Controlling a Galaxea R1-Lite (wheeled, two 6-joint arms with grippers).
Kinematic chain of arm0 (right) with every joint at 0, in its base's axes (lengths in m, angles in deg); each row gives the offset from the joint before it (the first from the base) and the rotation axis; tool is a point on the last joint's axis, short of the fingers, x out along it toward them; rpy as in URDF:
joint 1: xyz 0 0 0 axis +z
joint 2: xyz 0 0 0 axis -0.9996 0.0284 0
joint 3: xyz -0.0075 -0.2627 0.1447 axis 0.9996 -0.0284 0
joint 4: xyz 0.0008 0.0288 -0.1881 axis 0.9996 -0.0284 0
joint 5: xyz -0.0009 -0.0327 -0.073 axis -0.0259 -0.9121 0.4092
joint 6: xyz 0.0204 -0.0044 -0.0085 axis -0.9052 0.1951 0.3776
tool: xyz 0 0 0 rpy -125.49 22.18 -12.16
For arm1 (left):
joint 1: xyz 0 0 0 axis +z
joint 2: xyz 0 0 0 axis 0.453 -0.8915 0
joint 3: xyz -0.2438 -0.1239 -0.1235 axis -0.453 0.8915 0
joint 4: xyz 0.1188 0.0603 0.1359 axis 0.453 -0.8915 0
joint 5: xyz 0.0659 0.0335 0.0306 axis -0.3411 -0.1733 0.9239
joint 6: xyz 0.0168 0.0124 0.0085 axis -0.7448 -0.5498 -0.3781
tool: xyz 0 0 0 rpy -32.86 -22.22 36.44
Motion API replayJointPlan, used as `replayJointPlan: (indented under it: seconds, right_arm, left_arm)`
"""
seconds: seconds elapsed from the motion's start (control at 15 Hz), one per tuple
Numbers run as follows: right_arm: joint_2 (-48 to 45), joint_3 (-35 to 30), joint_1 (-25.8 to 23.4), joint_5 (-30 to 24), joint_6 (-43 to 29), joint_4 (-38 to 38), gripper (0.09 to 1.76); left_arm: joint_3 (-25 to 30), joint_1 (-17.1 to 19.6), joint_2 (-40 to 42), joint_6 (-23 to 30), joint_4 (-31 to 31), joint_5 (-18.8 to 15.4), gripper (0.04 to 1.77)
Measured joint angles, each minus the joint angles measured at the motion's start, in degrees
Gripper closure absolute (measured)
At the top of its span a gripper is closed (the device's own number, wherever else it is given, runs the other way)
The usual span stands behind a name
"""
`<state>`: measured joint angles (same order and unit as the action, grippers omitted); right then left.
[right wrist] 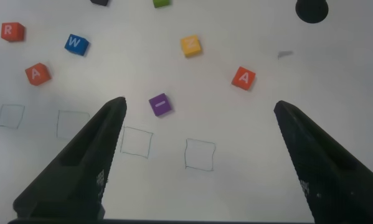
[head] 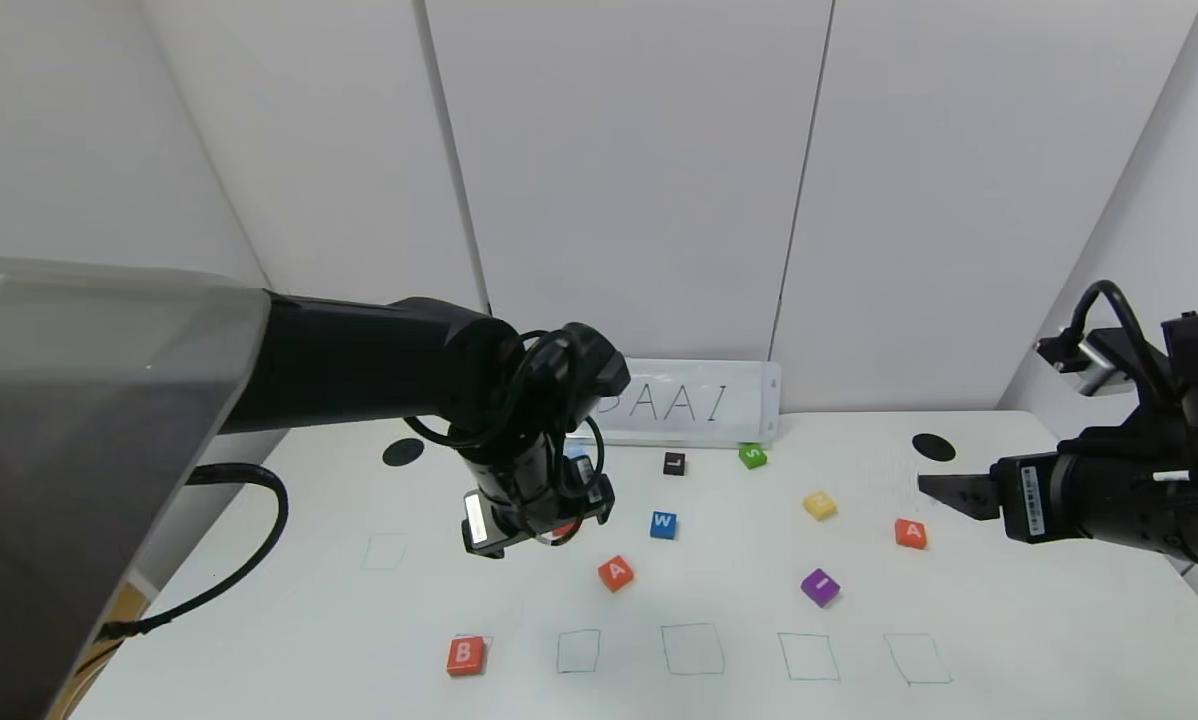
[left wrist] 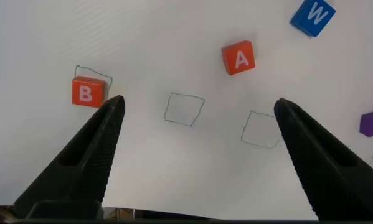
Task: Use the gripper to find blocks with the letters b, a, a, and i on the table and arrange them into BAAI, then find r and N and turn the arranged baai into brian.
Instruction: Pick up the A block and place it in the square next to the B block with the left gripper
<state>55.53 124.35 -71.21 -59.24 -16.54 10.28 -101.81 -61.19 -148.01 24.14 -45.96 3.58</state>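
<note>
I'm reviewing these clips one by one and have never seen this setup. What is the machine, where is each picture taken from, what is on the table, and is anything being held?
This is a two-armed robot at a white table. The wide picture comes from its head; the other two come from cameras on each wrist, looking down between that arm's black fingers.

The left gripper hangs over the table's middle; the right gripper waits at the right side. Both are open and hold nothing.

Small letter cubes lie scattered: B roughly on the first of a row of drawn squares, two A cubes, a purple I, R, a blue W, plus black, green and yellow ones. A card reading BAAI stands at the back.
</note>
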Motion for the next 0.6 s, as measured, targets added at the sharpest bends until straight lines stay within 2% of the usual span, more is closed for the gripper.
replayJointPlan:
  seconds: [0.27,0.6]
  right_arm:
    - [-0.2,-0.9,2.2,3.6,0.1,0.2,0.14]
    - [-1.2,-1.3,3.2,3.9,0.1,0.2,0.14]
  left_arm:
    - [-3.9,-1.1,-3.6,5.3,-0.6,-0.7,0.1]
    - [-5.7,-2.5,-6.7,9.4,-0.4,-0.7,0.09]
